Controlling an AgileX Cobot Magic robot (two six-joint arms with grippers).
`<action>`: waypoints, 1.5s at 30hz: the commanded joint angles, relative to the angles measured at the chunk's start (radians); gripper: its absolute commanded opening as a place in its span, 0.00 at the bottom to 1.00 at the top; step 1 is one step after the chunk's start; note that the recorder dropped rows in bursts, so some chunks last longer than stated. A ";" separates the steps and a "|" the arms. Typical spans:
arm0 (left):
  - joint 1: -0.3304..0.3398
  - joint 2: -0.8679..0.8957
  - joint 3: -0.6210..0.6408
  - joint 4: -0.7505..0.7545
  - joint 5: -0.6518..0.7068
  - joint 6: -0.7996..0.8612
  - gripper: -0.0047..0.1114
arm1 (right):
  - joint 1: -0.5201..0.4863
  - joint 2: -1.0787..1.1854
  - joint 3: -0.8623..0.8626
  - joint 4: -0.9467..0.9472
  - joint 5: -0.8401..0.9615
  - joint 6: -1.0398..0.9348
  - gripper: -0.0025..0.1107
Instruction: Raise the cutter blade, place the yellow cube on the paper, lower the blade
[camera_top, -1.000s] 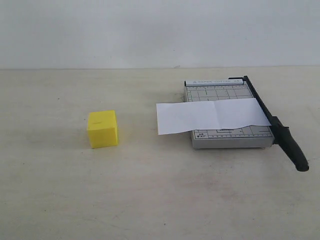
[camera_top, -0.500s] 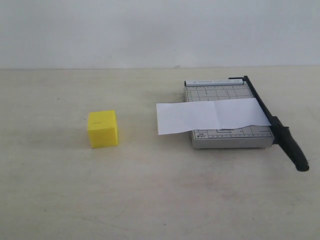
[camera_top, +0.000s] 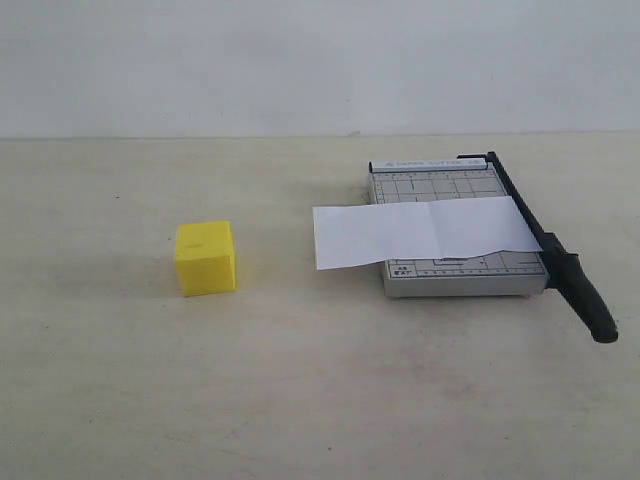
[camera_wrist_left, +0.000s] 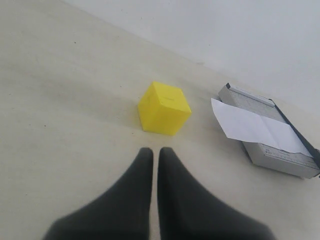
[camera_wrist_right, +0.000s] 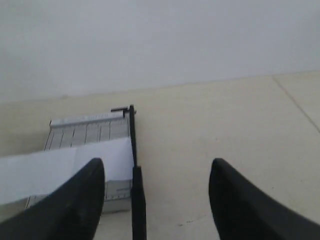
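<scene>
the yellow cube sits left of centre on the table, well apart from the paper draped across the grey trimmer base. the cutter blade lies lowered along the base's right edge. the left gripper is pressed together and empty; the right gripper is spread wide.

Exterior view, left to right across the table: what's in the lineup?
yellow cube → paper → cutter blade. The grey trimmer base is left out, since the paper lies across it.
</scene>
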 joint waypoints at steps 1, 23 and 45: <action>0.002 -0.002 0.004 -0.002 0.002 -0.008 0.08 | 0.060 0.319 -0.174 0.000 0.111 -0.080 0.56; 0.002 -0.002 0.004 -0.002 0.001 -0.008 0.08 | 0.091 0.840 -0.394 -0.020 0.255 -0.154 0.77; 0.002 -0.002 0.004 -0.002 0.001 -0.008 0.08 | 0.091 1.145 -0.392 0.115 0.181 -0.237 0.69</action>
